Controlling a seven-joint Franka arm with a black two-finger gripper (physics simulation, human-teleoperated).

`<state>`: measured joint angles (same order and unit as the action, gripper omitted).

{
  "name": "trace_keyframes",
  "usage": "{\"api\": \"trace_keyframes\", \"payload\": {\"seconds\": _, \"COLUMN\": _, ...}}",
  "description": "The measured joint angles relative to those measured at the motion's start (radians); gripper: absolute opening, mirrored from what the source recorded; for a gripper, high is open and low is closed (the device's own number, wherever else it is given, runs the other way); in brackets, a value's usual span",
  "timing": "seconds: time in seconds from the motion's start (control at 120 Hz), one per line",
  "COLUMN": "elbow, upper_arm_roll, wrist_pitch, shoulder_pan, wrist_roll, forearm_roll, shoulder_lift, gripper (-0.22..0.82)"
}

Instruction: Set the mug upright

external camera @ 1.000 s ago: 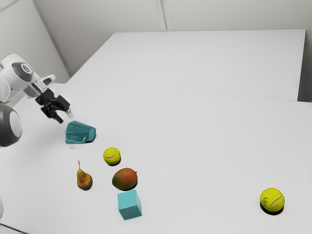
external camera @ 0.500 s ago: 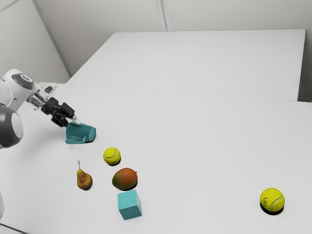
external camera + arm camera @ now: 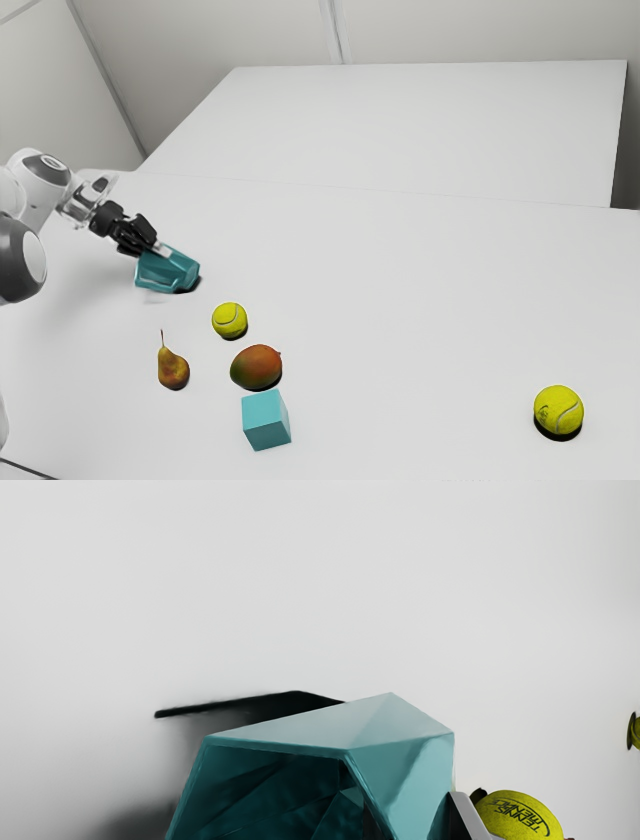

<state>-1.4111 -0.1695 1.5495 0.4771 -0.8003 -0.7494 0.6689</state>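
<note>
Reaching from the exterior view's left, the arm (image 3: 40, 185) brings the black gripper (image 3: 156, 249) to the teal mug (image 3: 168, 270). The gripper is clamped on the mug, as I can tell from these two views. The mug is beside the pear and the nearer ball, lying on its side, not upright, and the gripper overlaps its upper side in the exterior view. From the wrist view one can look into the open mouth, where the inner walls are dark and faceted; the exterior view gives rather the outer side, with a dark shadow under the end toward the exterior view's right.

Next comes the nearer tennis ball (image 3: 230, 320), which carries the words "TENNIS MENACE" in the wrist view, while the exterior view gives a curved seam. Then, in the exterior view, there are the pear (image 3: 173, 372) with its stem, the mango (image 3: 257, 368), red and green, and the light teal cube (image 3: 267, 420), close to the mango. Well apart, toward the exterior view's right, is the farther tennis ball (image 3: 558, 410); the wrist view cuts it at the edge. All these are on the white table (image 3: 400, 290). Behind it, the exterior view has also a pale wall (image 3: 480, 30).
</note>
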Motion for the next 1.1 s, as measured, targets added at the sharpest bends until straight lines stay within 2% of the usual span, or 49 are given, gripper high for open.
{"api": "trace_keyframes", "payload": {"seconds": 0.3, "elbow": -0.019, "upper_arm_roll": -0.001, "wrist_pitch": -0.019, "shoulder_pan": -0.024, "wrist_roll": 0.006, "forearm_roll": -0.053, "shoulder_lift": -0.018, "gripper": -0.15}}
{"api": "trace_keyframes", "payload": {"seconds": 0.508, "elbow": -0.112, "upper_arm_roll": -0.014, "wrist_pitch": -0.008, "shoulder_pan": -0.102, "wrist_roll": 0.022, "forearm_roll": -0.021, "shoulder_lift": -0.135, "gripper": -0.17}}
{"api": "trace_keyframes", "payload": {"seconds": 0.742, "elbow": -0.309, "upper_arm_roll": -0.033, "wrist_pitch": 0.198, "shoulder_pan": -0.276, "wrist_roll": 0.056, "forearm_roll": 0.221, "shoulder_lift": -0.307, "gripper": -0.17}}
{"api": "trace_keyframes", "payload": {"seconds": 0.925, "elbow": -0.401, "upper_arm_roll": -0.083, "wrist_pitch": 0.343, "shoulder_pan": -0.386, "wrist_roll": 0.100, "forearm_roll": 0.381, "shoulder_lift": -0.367, "gripper": -0.17}}
{"api": "trace_keyframes", "payload": {"seconds": 1.1, "elbow": -0.452, "upper_arm_roll": -0.102, "wrist_pitch": 0.439, "shoulder_pan": -0.457, "wrist_roll": 0.158, "forearm_roll": 0.491, "shoulder_lift": -0.406, "gripper": -0.17}}
